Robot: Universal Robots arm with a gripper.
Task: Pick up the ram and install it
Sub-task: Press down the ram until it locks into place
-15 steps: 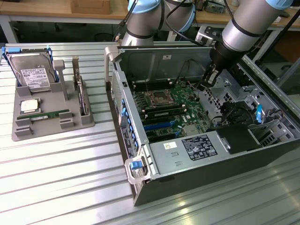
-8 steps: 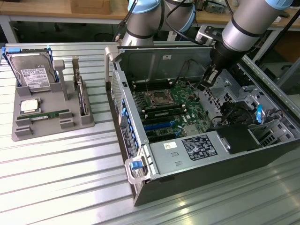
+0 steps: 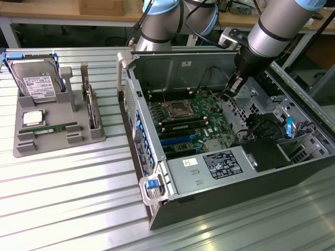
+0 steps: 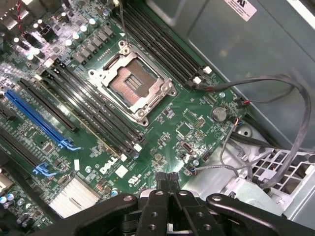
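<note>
The ram (image 3: 48,127), a thin green stick, lies flat in the front slot of the grey holder tray (image 3: 21,147) at the exterior view's left. My gripper (image 3: 229,93) hangs inside the open computer case, low over the far right part of the motherboard (image 3: 193,123), far from the ram. In the wrist view its black fingers (image 4: 166,178) are pressed together with nothing between them, just over the board's edge. Black memory slots (image 4: 93,110) run on both sides of the open processor socket (image 4: 130,86).
On the tray also sit a silver hard drive (image 3: 36,83), a square processor chip (image 3: 32,117) and an upright card (image 3: 91,107). The case (image 3: 157,172) has tall metal walls, loose grey cables (image 4: 275,81) by the gripper and a black duct (image 3: 267,154).
</note>
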